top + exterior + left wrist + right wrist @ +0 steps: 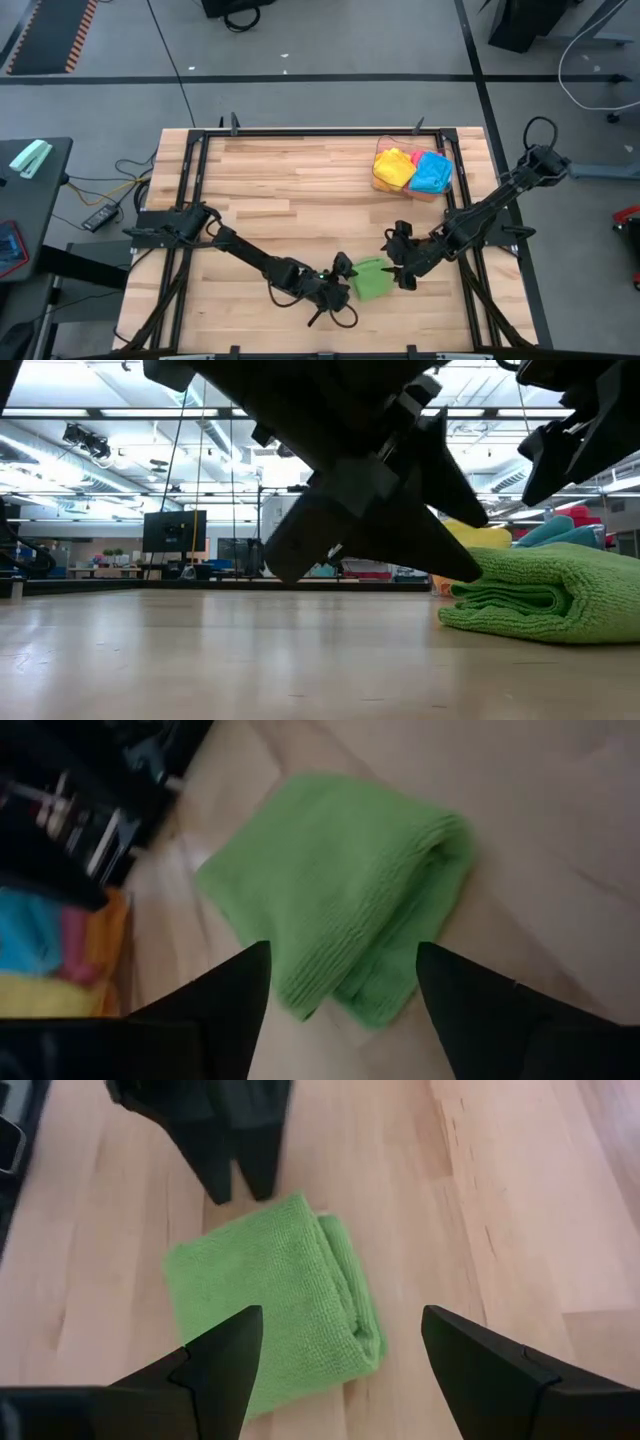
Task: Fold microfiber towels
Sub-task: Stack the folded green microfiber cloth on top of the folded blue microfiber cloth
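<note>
A green microfiber towel (373, 279) lies folded in several layers flat on the wooden table near its front edge; it also shows in the left wrist view (340, 890) and the right wrist view (270, 1305). My left gripper (343, 279) stands open just left of it, its fingers (235, 995) short of the cloth. My right gripper (402, 260) hovers open just right of the towel, above the table. In the low view the stacked folds of the towel (540, 595) face the camera.
A clear bin (378, 178) at the table's far right holds yellow (393, 166), blue (432, 172), pink and orange cloths. Bare wood (280, 190) spreads over the left and middle. A black frame rail (300, 132) runs round the table.
</note>
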Controlling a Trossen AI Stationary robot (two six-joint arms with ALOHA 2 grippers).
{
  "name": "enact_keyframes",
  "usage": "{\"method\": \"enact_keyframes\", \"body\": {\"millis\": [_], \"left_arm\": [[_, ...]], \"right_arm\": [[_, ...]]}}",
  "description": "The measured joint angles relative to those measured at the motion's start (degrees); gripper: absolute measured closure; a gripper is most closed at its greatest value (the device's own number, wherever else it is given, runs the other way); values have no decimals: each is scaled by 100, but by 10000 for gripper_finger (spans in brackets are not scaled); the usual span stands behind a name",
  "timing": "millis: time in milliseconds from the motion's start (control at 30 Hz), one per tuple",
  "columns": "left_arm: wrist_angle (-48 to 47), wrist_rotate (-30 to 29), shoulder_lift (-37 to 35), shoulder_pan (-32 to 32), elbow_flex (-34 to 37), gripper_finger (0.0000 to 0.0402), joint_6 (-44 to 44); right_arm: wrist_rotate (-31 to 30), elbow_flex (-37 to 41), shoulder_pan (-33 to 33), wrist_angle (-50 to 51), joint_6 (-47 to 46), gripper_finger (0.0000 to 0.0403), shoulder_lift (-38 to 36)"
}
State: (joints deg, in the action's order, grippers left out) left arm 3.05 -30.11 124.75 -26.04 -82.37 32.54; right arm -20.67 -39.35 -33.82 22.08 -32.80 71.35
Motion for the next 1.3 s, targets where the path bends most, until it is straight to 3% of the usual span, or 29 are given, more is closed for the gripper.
{"method": "enact_keyframes", "body": {"millis": [233,500,600,933,1100,1300], "left_arm": [[4,184,7,33,-19,133,660],[55,624,9,84,-19,136,2174],[59,997,9,142,-19,131,2261],[148,1367,110,415,-24,128,2343],[203,1381,262,411,-15,130,2718],[346,1360,345,543,-26,131,2444]], "right_arm": [[-377,0,-248,130,-213,120,0],[-877,0,-383,95,-304,120,2],[-933,0,-392,26,-304,120,4],[-939,0,-387,-50,-303,120,7],[-939,33,-387,-131,-301,120,9],[-954,230,-387,-424,-275,120,9]]}}
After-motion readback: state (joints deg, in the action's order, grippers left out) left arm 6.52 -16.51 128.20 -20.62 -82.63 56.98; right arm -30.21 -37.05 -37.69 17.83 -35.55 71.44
